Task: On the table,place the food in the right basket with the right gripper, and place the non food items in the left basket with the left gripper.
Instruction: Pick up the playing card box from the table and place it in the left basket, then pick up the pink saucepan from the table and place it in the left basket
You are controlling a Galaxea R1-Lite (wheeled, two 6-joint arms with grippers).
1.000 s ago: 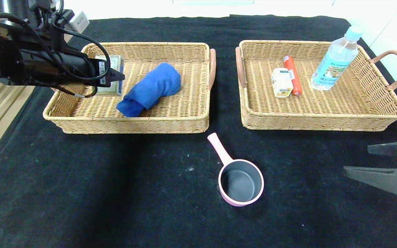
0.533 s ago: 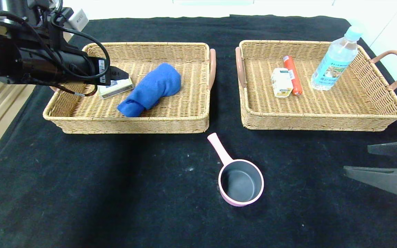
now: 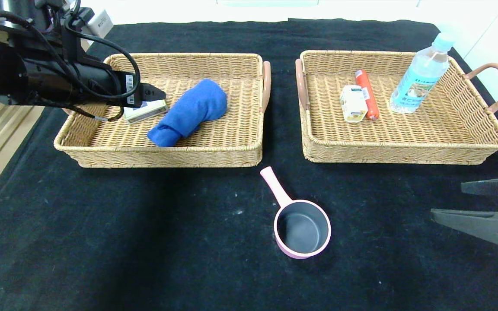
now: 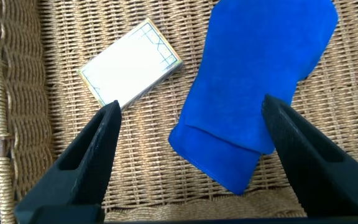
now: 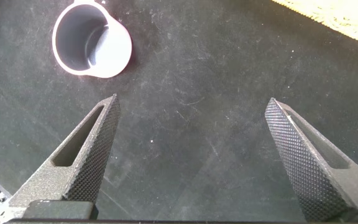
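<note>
Black-clothed counter (image 3: 145,237): I see the left gripper (image 4: 191,155) spread above the left basket (image 3: 162,157), box (image 3: 145,110) released inside. Retract upward clear before I fetch the pink saucepan (image 3: 301,229).

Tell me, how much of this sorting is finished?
Nearly all. The right basket holds the bottle, sausage and small carton. The left basket holds the blue cloth and the box, below the open left end effector. Only the pink pot remains on the table.

baskets (image 3: 167,155): woven wicker | towel (image 3: 188,111): soft cloth | pot (image 3: 303,229): smooth, matt
</note>
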